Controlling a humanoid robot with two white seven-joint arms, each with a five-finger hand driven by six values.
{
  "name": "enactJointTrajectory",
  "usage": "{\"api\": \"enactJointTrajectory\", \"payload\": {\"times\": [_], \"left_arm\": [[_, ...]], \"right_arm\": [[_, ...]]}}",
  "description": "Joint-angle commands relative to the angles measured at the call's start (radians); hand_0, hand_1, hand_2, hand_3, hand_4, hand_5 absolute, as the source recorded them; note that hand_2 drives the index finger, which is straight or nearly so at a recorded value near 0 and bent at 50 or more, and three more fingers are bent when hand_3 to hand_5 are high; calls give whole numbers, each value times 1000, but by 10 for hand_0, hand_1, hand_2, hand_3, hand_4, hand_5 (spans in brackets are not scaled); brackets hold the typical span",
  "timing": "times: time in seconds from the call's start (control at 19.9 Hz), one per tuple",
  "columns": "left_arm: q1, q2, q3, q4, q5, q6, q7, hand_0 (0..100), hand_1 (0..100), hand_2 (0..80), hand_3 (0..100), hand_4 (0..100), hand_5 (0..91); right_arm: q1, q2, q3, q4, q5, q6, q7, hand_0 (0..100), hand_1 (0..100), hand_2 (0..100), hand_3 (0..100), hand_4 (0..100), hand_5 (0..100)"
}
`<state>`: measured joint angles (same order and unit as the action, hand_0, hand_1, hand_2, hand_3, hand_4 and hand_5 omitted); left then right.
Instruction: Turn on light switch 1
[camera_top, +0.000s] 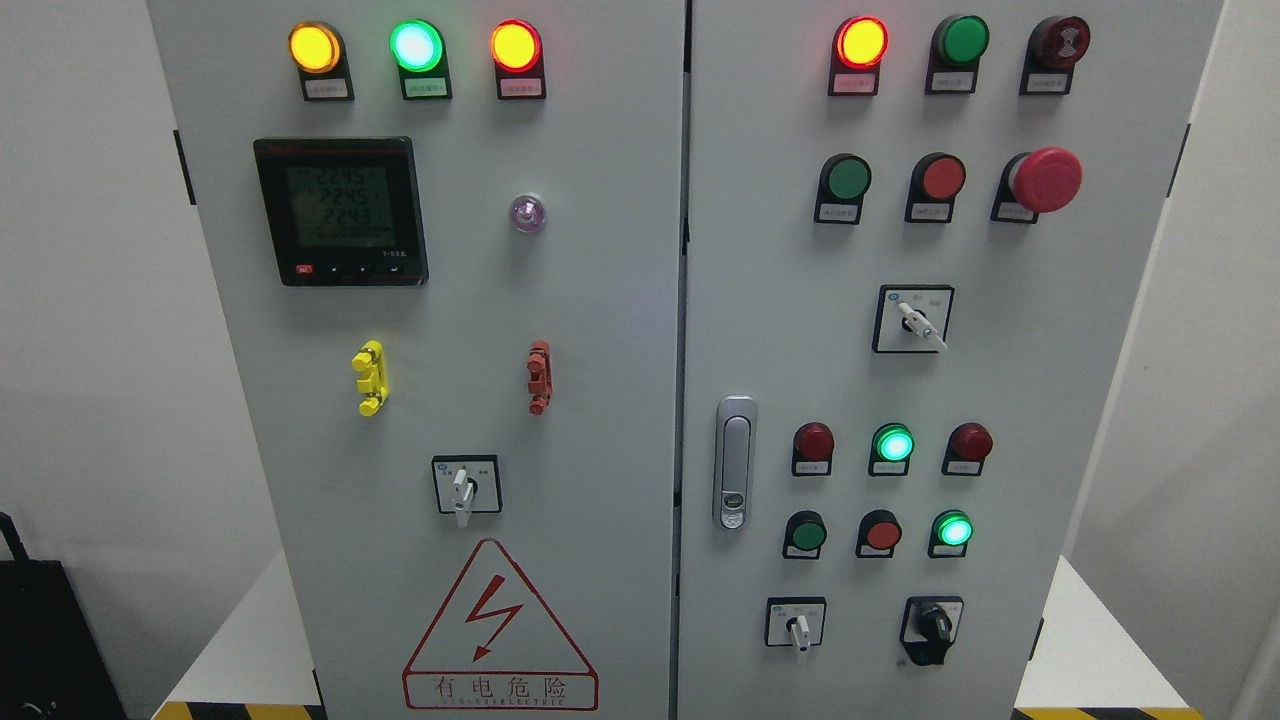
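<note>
A grey electrical cabinet (600, 330) with two doors fills the head view. The left door carries a white rotary switch (462, 492) pointing down. On the right door are a white rotary switch (918, 322) turned to the lower right, a second white one (798, 628) pointing down, and a black knob switch (933, 628). I cannot tell which of them is light switch 1; the labels are too small to read. Neither of my hands shows in the frame.
Lit amber, green and red lamps (415, 45) line the top. A digital meter (342, 210), a red mushroom stop button (1045, 180) and a door handle (734, 462) stick out from the panel. A dark object (35, 640) stands at lower left.
</note>
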<state>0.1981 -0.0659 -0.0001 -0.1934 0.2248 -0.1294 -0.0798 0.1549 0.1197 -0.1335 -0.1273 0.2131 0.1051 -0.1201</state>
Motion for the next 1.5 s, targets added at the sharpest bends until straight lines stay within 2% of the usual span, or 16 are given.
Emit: {"api": "enactJointTrajectory", "payload": {"times": [0.0, 0.55, 0.65, 0.8, 0.9, 1.05, 1.15, 1.25, 1.35, 1.45], "left_arm": [[-2, 0, -38, 0, -9, 1, -3, 289, 0, 0, 0, 0, 0], [1, 3, -63, -1, -25, -1, 5, 292, 0, 0, 0, 0, 0], [4, 5, -98, -15, -67, -16, 32, 293, 0, 0, 0, 0, 0], [6, 5, -117, -26, -81, -87, 107, 295, 0, 0, 0, 9, 0], [6, 5, -117, -58, -90, -127, 130, 291, 0, 0, 30, 63, 0], [14, 9, -113, -141, -105, -130, 133, 297, 0, 0, 65, 98, 0], [35, 12, -110, -216, -108, -130, 133, 307, 0, 0, 128, 187, 0], [41, 17, -106, -323, -148, -130, 137, 311, 0, 0, 187, 258, 0], [66, 24, -103, -455, -220, -130, 164, 319, 0, 17, 218, 309, 0], [87, 35, -101, -594, -268, -130, 175, 345, 0, 91, 256, 363, 0]], "right_arm": [[0, 0, 0, 0, 0, -1, -1, 54, 0, 0, 0, 0, 0], [0, 0, 0, -2, 0, -1, -1, 54, 0, 0, 0, 0, 0], [0, 0, 0, 0, 0, -1, -1, 54, 0, 0, 0, 0, 0], [0, 0, 0, 0, 0, -1, -1, 54, 0, 0, 0, 0, 0], [0, 0, 0, 0, 0, -1, -1, 54, 0, 0, 0, 0, 0], [0, 0, 0, 0, 0, -1, 0, 54, 0, 0, 0, 0, 0], [0, 0, 0, 0, 0, -1, 0, 54, 0, 0, 0, 0, 0], [0, 0, 0, 0, 0, -1, 0, 54, 0, 0, 0, 0, 0], [0, 0, 0, 0, 0, -1, 0, 54, 0, 0, 0, 0, 0], [0, 0, 0, 0, 0, -1, 0, 54, 0, 0, 0, 0, 0]]}}
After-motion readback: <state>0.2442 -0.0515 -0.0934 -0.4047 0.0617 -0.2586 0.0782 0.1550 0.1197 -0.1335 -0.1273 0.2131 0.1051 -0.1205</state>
